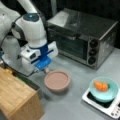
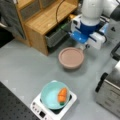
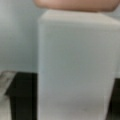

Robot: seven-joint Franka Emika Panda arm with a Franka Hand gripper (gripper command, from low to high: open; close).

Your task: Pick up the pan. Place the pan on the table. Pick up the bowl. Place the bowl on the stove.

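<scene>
The pinkish-brown pan [image 1: 57,80] [image 2: 71,57] rests flat on the grey table [image 1: 72,106] [image 2: 22,65]. My gripper [image 1: 45,70] [image 2: 83,46] is low at the pan's rim, over its short handle. In the wrist view the white handle [image 3: 75,55] fills the picture, with the gripper [image 3: 75,100] shut on it and a black finger [image 3: 22,97] pressed against each side. The teal bowl [image 1: 103,89] [image 2: 53,96] sits on the white stove [image 1: 110,110] [image 2: 40,110], well away from the gripper, with an orange carrot [image 1: 101,86] [image 2: 62,95] inside.
A large silver toaster oven [image 1: 82,35] [image 2: 110,92] stands behind the pan. A light wooden box [image 1: 17,97] [image 2: 45,17] sits close beside the arm, with a dark drawer-like unit [image 2: 56,37] under its edge.
</scene>
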